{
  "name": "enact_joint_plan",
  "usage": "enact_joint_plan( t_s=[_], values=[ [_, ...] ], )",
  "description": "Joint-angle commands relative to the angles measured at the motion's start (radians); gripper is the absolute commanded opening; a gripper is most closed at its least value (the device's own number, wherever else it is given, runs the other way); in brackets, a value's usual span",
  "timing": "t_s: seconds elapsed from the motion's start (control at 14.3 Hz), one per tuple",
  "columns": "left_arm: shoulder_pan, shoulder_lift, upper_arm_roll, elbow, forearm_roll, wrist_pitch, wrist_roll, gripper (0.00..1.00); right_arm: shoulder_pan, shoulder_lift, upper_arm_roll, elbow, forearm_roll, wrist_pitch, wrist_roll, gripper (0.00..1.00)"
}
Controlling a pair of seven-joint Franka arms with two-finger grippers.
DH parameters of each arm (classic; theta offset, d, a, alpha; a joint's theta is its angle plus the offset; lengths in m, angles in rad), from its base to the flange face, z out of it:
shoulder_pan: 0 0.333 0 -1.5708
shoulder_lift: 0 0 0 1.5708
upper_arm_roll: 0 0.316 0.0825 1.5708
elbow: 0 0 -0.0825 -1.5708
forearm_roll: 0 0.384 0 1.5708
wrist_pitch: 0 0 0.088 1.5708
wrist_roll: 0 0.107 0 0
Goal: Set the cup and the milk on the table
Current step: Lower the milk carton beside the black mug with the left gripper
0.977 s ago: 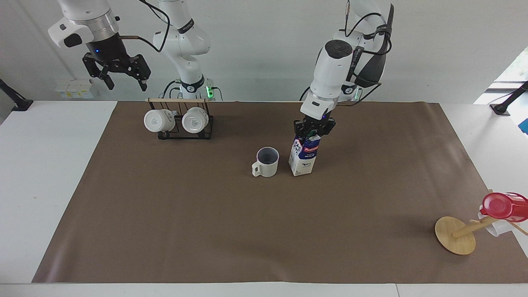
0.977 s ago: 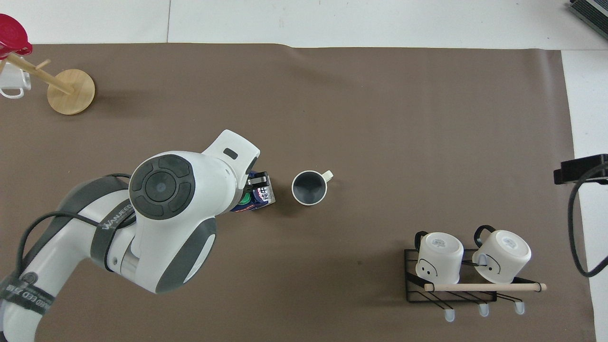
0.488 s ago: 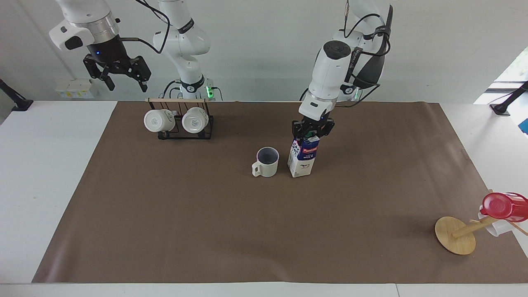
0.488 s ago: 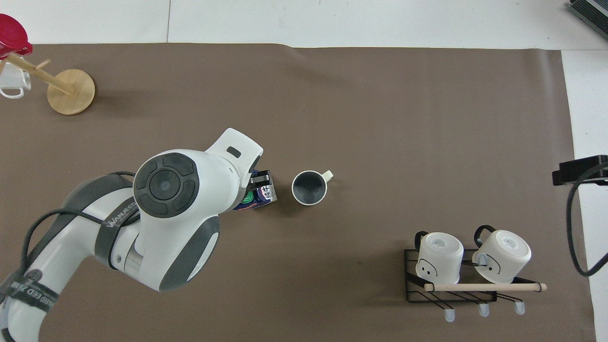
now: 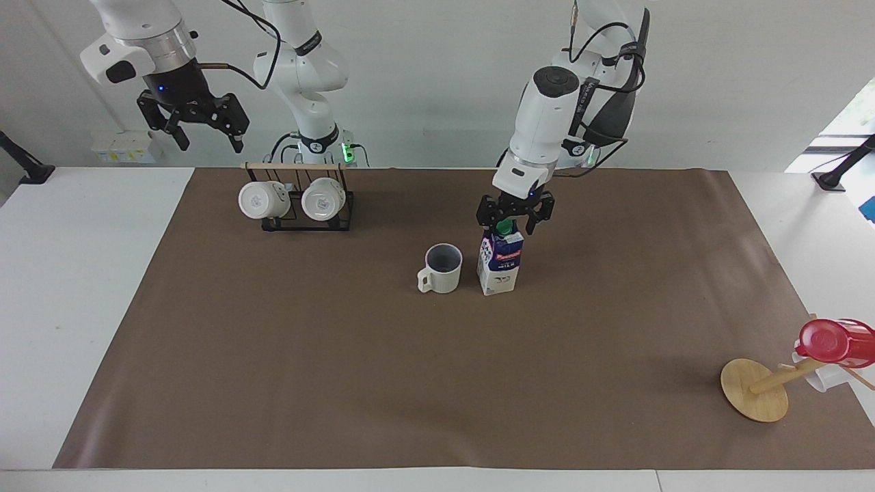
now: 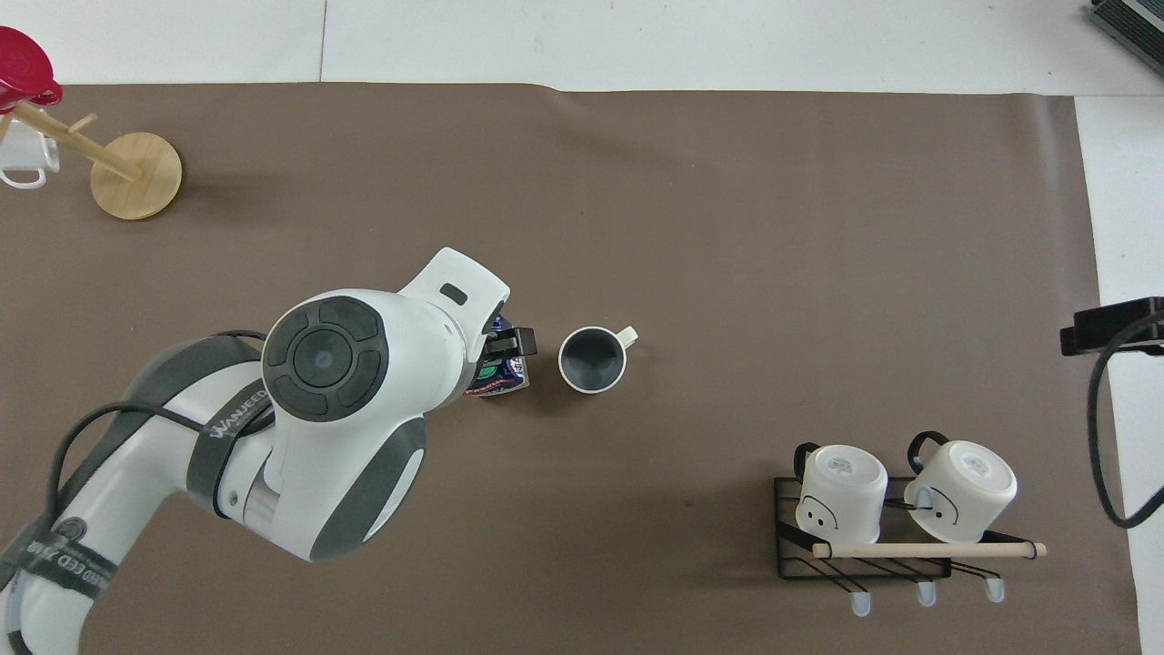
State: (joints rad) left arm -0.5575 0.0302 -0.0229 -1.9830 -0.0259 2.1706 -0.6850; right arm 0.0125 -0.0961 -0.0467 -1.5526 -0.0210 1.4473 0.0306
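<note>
Right over the milk (image 5: 501, 263) hangs the left hand (image 5: 516, 220), fingers spread apart on either side of the green cap and not gripping it; the carton stands upright on the brown mat (image 5: 342, 383), roughly mid-table. Just beside it, toward the right arm's end, sits the cup (image 5: 441, 268), upright too, handle pointing mostly toward that same end; there's a small gap between the two, they're not touching. From overhead the left arm's big white wrist covers most of the carton (image 6: 498, 375), so only a sliver peeks out next to the cup (image 6: 592, 359).

The right hand (image 5: 205, 130) waits up high, fingers open, off to the side of the mug rack (image 5: 306, 205); that rack holds two white mugs (image 5: 263, 199) and sits nearer the robots than the cup, well apart from it.

Room-wise, tons of bare mat lies farther from the robots than the cup and milk, and both are well away from every edge of the table (image 5: 82, 273); the only other stuff is a wooden stand (image 5: 755, 389) with a red cup (image 5: 835, 340) on it, off in the corner at the left arm's end.
</note>
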Motion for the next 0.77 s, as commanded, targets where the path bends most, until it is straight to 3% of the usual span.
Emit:
enact_joint_plan(
  t_s=[0.0,0.21,0.49,0.7],
  values=[
    [-0.035,0.013,0.018,0.018,-0.003,0.002,-0.019,1.00,-0.012,-0.019,0.002,-0.023,0.016,0.002,0.006,1.00],
    [-0.047,-0.007,0.018,0.039,-0.008,-0.061,-0.016,1.00,-0.014,-0.020,0.002,-0.024,0.018,0.002,0.003,1.00],
    [-0.030,-0.055,0.032,0.150,0.000,-0.309,0.002,1.00,-0.014,-0.022,0.002,-0.030,0.015,0.002,-0.001,1.00],
    [0.049,-0.107,0.035,0.187,0.003,-0.443,0.123,1.00,-0.014,-0.025,0.002,-0.032,0.015,0.001,0.000,1.00]
  ],
)
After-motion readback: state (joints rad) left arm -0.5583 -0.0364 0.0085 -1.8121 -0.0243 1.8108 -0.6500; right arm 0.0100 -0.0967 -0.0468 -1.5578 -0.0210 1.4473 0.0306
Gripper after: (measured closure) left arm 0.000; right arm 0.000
